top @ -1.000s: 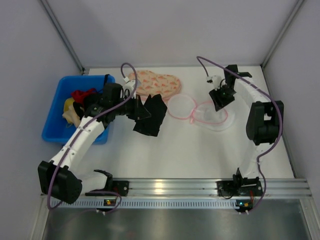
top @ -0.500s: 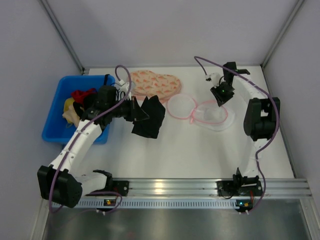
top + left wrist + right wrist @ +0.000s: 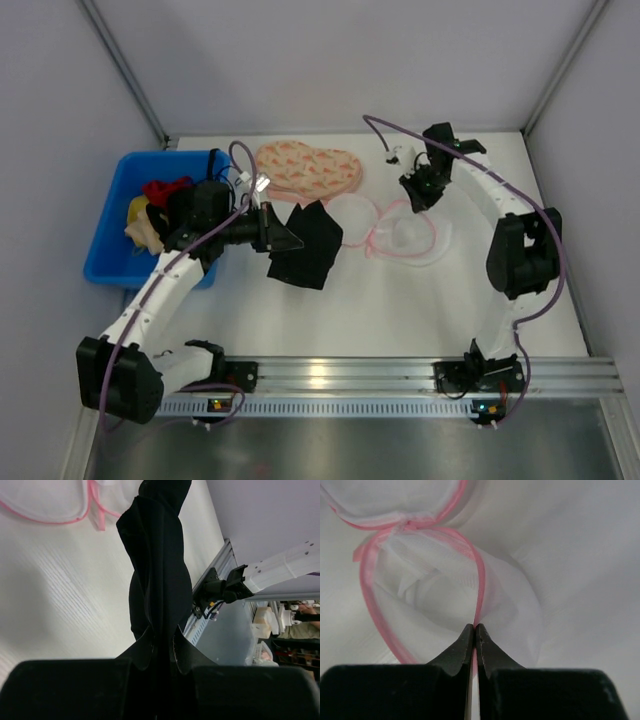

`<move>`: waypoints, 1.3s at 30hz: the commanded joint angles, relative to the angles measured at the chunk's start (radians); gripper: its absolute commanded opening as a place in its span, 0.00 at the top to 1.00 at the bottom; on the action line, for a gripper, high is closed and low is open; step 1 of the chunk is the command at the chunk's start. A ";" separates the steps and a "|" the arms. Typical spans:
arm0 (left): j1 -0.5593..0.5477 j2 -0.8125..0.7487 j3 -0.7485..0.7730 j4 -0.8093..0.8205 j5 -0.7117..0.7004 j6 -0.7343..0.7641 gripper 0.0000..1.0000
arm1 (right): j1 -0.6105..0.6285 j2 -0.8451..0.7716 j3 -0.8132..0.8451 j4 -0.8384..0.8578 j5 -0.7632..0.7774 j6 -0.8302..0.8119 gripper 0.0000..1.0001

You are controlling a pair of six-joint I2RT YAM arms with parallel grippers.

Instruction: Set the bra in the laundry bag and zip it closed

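Observation:
My left gripper (image 3: 283,236) is shut on the black bra (image 3: 308,246) and holds it hanging above the table, just left of the laundry bag. In the left wrist view the bra (image 3: 157,570) runs out from between my fingers. The laundry bag (image 3: 405,235) is white mesh with a pink zip rim and lies open at mid-table; its round flap (image 3: 352,213) lies to the left. My right gripper (image 3: 418,195) is shut on the bag's pink rim (image 3: 479,592) and lifts it, with the mesh bowl (image 3: 440,597) open below.
A peach-pink patterned heart-shaped cloth (image 3: 307,167) lies at the back, behind the bra. A blue bin (image 3: 118,230) with red and tan garments stands at the left. Grey walls close the back and sides. A metal rail (image 3: 330,375) runs along the near edge.
My right gripper has moved left with the bag's rim, dragging and lifting the bag leftward. My left gripper has carried the bra slightly toward the near edge.

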State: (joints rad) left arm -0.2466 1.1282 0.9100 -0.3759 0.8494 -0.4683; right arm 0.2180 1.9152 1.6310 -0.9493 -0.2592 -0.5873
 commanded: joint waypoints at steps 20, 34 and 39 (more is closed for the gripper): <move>-0.263 0.514 0.015 0.477 0.327 -0.365 1.00 | 0.277 -0.308 -0.198 0.196 -0.167 0.254 1.00; -0.203 0.676 0.020 0.900 0.363 -0.717 1.00 | 0.330 -0.412 -0.335 0.213 -0.224 0.182 1.00; -0.136 0.641 -0.005 0.907 0.318 -0.702 1.00 | 0.330 -0.420 -0.359 0.208 -0.221 0.181 1.00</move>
State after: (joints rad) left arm -0.4294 1.8133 0.9237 0.4099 1.1847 -1.1374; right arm 0.5285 1.5394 1.2762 -0.7643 -0.4572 -0.3851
